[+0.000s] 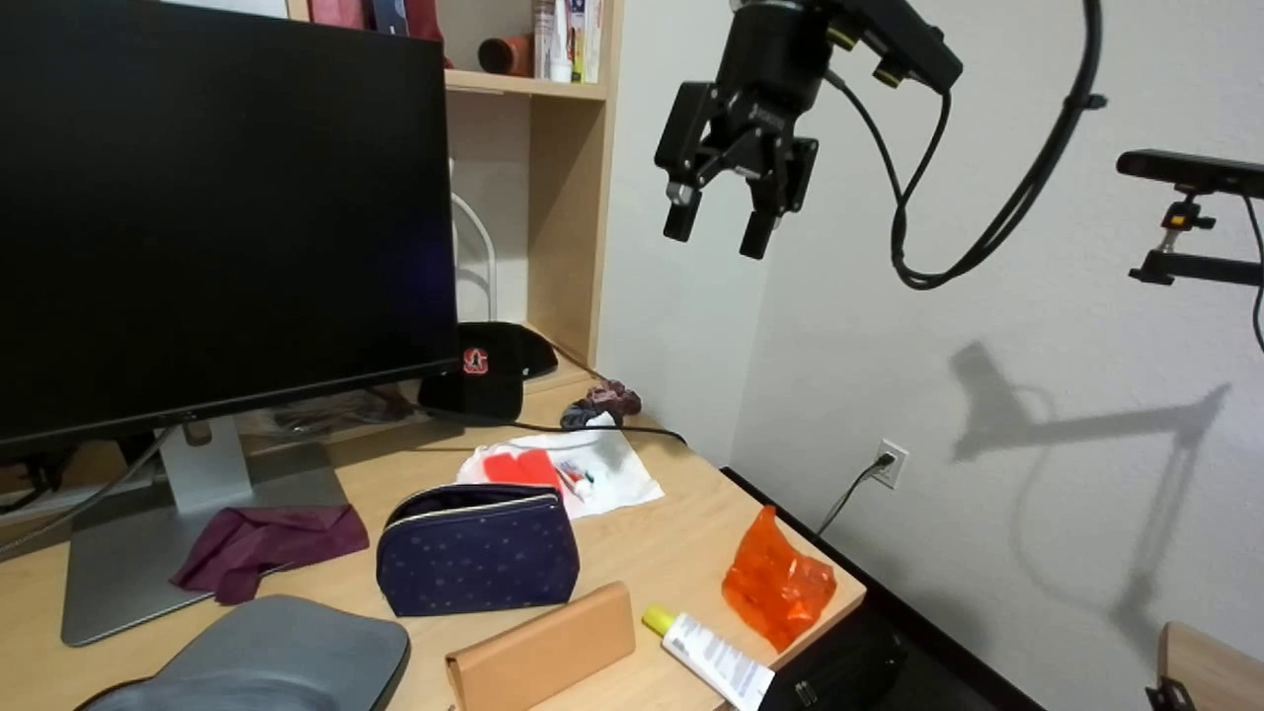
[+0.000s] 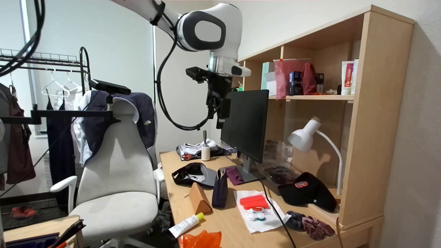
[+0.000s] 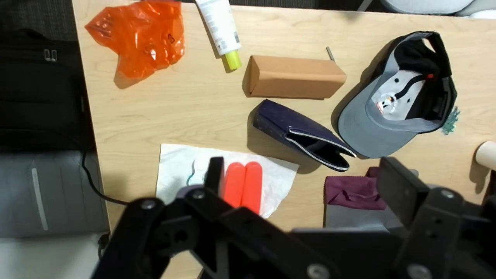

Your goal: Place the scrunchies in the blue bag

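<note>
Main risk: hand point(image 1: 718, 237) could snag cord point(image 2: 284, 228) running just beside scrunchies point(image 2: 313, 226), which lie touching each other on worktop point(image 2: 234, 241) near shelf point(image 2: 387, 120), outside bag point(image 1: 482, 561); shelf side might crowd approach

Bunch may lift together, since they touch

Bag upright, mouth gaping but narrow; off-centre drop could hang on rim or tip soft walls over

Hand: jaws spread wide, nothing held, touching nothing, well above worktop

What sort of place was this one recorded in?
Most likely a bedroom with a work corner: a monitor on a desk, an office chair beside the desk, and clothes hanging nearby.
</note>
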You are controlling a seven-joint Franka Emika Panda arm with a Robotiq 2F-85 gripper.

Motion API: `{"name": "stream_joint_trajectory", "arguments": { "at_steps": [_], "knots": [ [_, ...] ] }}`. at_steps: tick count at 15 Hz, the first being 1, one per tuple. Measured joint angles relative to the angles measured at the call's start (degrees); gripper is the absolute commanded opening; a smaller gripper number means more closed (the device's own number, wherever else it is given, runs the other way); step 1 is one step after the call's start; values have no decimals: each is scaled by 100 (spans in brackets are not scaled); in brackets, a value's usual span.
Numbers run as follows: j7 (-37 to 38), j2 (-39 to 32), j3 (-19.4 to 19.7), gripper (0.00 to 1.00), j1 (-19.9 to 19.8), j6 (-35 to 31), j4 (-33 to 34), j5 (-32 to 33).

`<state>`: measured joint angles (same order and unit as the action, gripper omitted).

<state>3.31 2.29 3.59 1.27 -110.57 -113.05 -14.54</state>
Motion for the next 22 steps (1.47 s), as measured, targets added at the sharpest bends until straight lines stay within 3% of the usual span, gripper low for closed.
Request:
{"name": "stream_joint_trajectory", "arguments": {
  "at_steps": [8, 14, 17, 22],
  "knots": [
    [348, -2527, 72, 100, -447, 1107, 2438, -419],
    [1170, -4332, 59, 100, -838, 1255, 4204, -690],
    [1314, -4681, -29, 100, -961, 1467, 4772, -866],
    [1362, -4715, -49, 100, -953, 1516, 4875, -811]
  ]
}}
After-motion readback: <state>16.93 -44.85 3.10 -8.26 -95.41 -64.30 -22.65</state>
